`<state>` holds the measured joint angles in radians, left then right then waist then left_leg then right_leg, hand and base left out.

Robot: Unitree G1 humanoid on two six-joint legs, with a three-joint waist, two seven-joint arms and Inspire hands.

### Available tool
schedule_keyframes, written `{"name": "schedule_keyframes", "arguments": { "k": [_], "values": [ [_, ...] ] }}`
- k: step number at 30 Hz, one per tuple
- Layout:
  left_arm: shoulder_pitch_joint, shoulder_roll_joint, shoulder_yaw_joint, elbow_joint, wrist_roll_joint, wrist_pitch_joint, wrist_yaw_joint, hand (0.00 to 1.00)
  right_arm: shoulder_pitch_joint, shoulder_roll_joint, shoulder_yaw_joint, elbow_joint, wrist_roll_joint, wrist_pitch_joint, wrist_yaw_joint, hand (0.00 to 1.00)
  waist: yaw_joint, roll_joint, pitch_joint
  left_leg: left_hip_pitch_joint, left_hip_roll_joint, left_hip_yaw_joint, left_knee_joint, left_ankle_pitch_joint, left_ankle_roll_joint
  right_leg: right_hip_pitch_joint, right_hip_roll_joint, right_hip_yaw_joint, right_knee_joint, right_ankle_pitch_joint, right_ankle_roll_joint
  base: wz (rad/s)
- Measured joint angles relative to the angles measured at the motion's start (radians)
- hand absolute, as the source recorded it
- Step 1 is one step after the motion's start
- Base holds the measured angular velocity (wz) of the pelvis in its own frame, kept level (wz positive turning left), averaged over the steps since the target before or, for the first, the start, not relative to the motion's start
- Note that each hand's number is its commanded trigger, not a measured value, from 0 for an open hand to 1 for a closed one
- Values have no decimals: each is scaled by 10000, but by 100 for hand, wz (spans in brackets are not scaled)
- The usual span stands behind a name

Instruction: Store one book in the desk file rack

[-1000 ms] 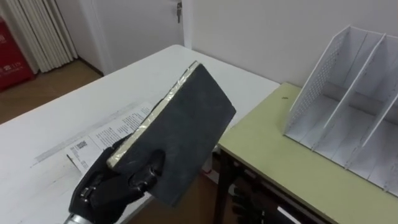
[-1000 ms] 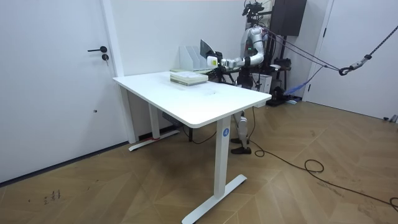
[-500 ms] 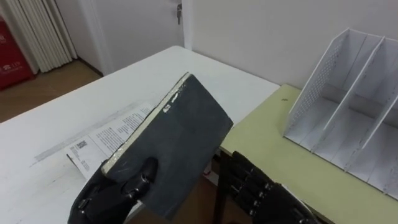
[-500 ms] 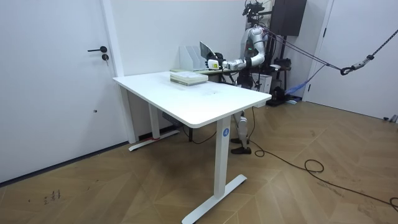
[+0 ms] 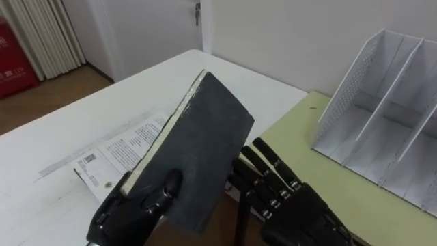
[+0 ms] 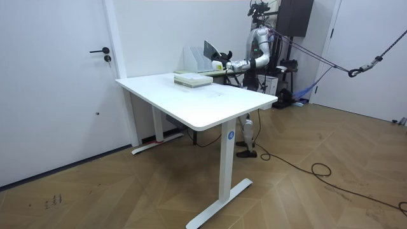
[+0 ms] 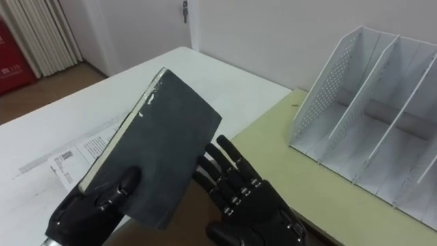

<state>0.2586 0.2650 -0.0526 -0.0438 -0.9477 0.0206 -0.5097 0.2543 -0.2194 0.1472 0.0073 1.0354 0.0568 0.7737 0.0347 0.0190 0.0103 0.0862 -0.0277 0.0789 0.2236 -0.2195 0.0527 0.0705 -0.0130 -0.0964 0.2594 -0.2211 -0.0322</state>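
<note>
Left hand (image 5: 135, 206) gripping tilted book (image 5: 201, 143), right hand (image 5: 300, 208) flat beside it

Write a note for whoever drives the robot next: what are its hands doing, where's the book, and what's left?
Left hand: shut on the dark book, held tilted in the air by the white table edge, beside the green desk.
Right hand: open, fingers straight, by the book's lower right edge; contact unclear.
File rack: on the green desk, slots empty as far as seen.
Done: book lifted. Left: carry it to the rack, slide it into a slot.
</note>
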Motion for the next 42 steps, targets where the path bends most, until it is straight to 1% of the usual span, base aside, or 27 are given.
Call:
{"name": "schedule_keyframes", "arguments": {
  "k": [6,8,11,15,19,22,25,27,30,32,37,42],
  "values": [
    [-51,0,-28,106,-483,50,-1,100,0,-119,91,-224,232,69,-21,0,-4,33,-2,-115,2,-11,39,-9,-1,-50,15,44,14,2,-2,0],
    [-56,8,-127,107,-1017,84,-2,100,-9,-189,177,-445,238,74,-25,0,23,45,-21,-277,3,-12,115,-9,0,-201,12,64,92,3,-3,0],
    [-55,8,-291,122,-1415,92,-2,100,-15,-202,197,-501,274,71,-23,0,31,57,-15,-265,2,-15,126,-9,0,-208,17,125,130,3,-4,-1],
    [-55,12,-301,121,-1439,91,-2,100,-12,-215,230,-500,280,68,-22,0,10,70,-24,-252,2,-23,140,-10,1,-211,18,127,165,3,-4,0],
    [-58,93,-306,123,-1617,88,-1,100,-12,-219,293,-504,293,55,-23,0,15,119,-61,-186,2,-14,137,-9,2,-196,19,144,183,4,-5,0],
    [-136,255,-292,209,-1620,88,0,100,-11,-296,387,-504,402,56,-124,0,27,110,-56,-133,7,-8,137,-10,1,-186,24,145,131,3,-6,0],
    [-247,331,-276,289,-1624,87,1,100,-12,-390,488,-502,642,55,-294,0,27,96,-51,-136,5,-3,145,-10,1,-177,23,148,125,3,-6,0],
    [-297,372,-273,313,-1621,87,1,100,-11,-390,502,-502,638,36,-305,0,40,72,-38,-132,5,1,146,-10,1,-170,23,150,140,3,-6,0],
    [-508,471,-251,363,-1600,88,1,100,-12,-390,509,-502,646,-3,-296,0,159,30,-8,-124,26,26,150,-11,0,-165,31,159,171,18,-23,-5],
    [-706,527,-154,353,-1577,88,1,100,-2,-391,518,-501,639,2,-263,0,301,21,-1,-136,49,50,153,-33,-15,-172,57,193,174,29,-35,-4],
    [-755,529,462,251,-1534,87,1,100,11,-396,518,-500,636,69,9,0,476,49,-1,-156,141,185,172,-81,-56,-160,132,288,148,65,-83,-6],
    [-808,528,886,240,-1530,85,1,100,20,-417,508,-494,626,108,450,0,502,174,-29,-197,153,170,169,-89,-64,-142,141,273,138,66,-85,-1]
  ]
}}
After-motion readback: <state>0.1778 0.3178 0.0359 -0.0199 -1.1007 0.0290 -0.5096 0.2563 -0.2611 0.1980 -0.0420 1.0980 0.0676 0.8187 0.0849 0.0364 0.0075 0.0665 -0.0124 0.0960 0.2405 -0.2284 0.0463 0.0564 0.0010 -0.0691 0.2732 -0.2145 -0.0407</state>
